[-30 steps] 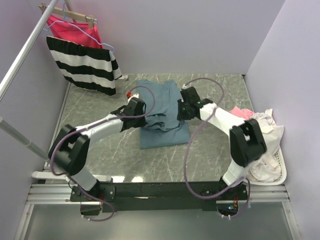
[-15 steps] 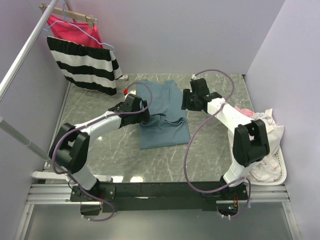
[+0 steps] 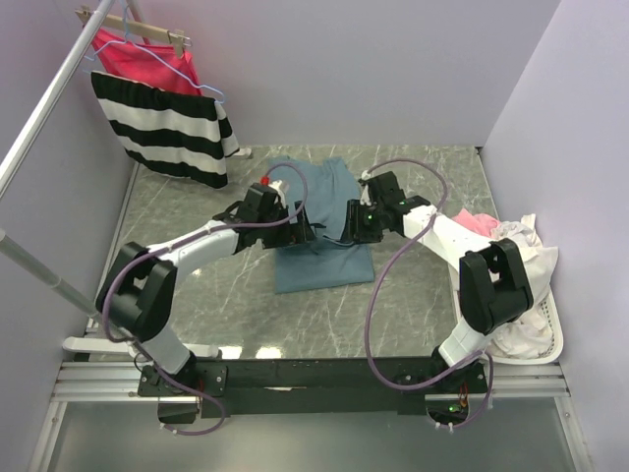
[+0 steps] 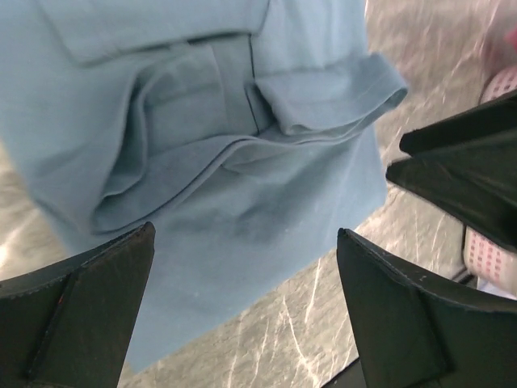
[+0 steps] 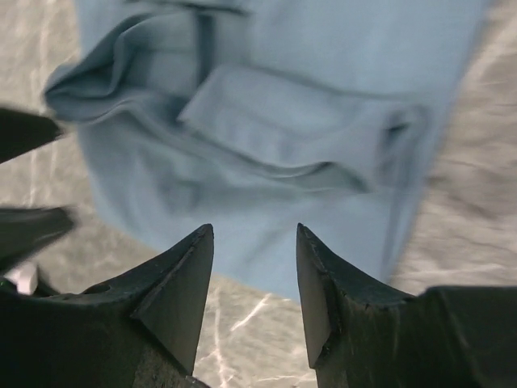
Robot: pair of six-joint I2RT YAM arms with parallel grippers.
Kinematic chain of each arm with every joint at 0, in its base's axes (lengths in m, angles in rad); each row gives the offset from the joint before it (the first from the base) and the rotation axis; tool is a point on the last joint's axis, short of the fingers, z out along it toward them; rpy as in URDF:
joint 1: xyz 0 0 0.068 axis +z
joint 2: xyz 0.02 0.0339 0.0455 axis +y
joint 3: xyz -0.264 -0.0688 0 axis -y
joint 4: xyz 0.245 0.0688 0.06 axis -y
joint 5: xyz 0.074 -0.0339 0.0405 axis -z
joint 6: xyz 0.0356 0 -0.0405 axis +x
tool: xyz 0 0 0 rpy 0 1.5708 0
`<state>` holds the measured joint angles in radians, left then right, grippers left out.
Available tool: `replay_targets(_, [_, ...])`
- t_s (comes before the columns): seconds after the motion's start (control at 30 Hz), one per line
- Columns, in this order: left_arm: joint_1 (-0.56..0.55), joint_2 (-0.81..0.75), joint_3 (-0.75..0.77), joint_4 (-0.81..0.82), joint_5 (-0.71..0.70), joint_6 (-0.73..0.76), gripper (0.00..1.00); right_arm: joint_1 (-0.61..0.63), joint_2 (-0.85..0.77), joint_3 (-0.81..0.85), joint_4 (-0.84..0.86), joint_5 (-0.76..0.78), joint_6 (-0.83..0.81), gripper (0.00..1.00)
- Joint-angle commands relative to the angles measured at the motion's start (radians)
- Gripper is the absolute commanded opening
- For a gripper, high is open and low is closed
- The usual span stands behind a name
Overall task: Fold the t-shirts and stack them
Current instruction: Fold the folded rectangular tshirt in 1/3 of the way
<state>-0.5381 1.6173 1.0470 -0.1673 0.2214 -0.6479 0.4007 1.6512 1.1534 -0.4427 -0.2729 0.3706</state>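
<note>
Our left hand (image 4: pixel 246 234) is spread wide and empty, our right hand (image 5: pixel 253 230) narrower, also empty. Both hang just over the slate-blue t-shirt (image 3: pixel 322 264) at its bunched middle, one at each side edge, equally near. Its long axis runs away from us across the tabletop (image 3: pixel 413 295).
</note>
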Motion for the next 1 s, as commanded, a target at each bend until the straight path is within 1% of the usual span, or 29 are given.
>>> replay_targets(0.0, [-0.002,0.073,-0.004,0.074,0.105,-0.006,0.99,0.052,-0.018,0.015,0.012,-0.08,0.013,0.52])
replay_targets(0.27, [0.0,0.159,0.054,0.097,0.137,-0.018,0.99,0.099,0.03,0.035,0.004,-0.098,0.025,0.52])
replay_targets(0.47, [0.0,0.174,0.087,0.077,0.127,-0.012,0.99,0.102,0.093,0.063,-0.017,-0.085,0.011,0.52])
replay_targets(0.7, [0.001,0.191,0.156,0.014,0.039,0.04,1.0,0.086,0.183,0.107,0.006,0.003,-0.01,0.53])
replay_targets(0.87, [0.009,0.228,0.223,-0.052,-0.057,0.086,0.99,0.044,0.292,0.235,-0.021,0.063,-0.032,0.53])
replay_targets(0.97, [0.015,0.216,0.243,-0.067,-0.091,0.109,0.99,0.021,0.344,0.304,-0.024,0.063,-0.044,0.53])
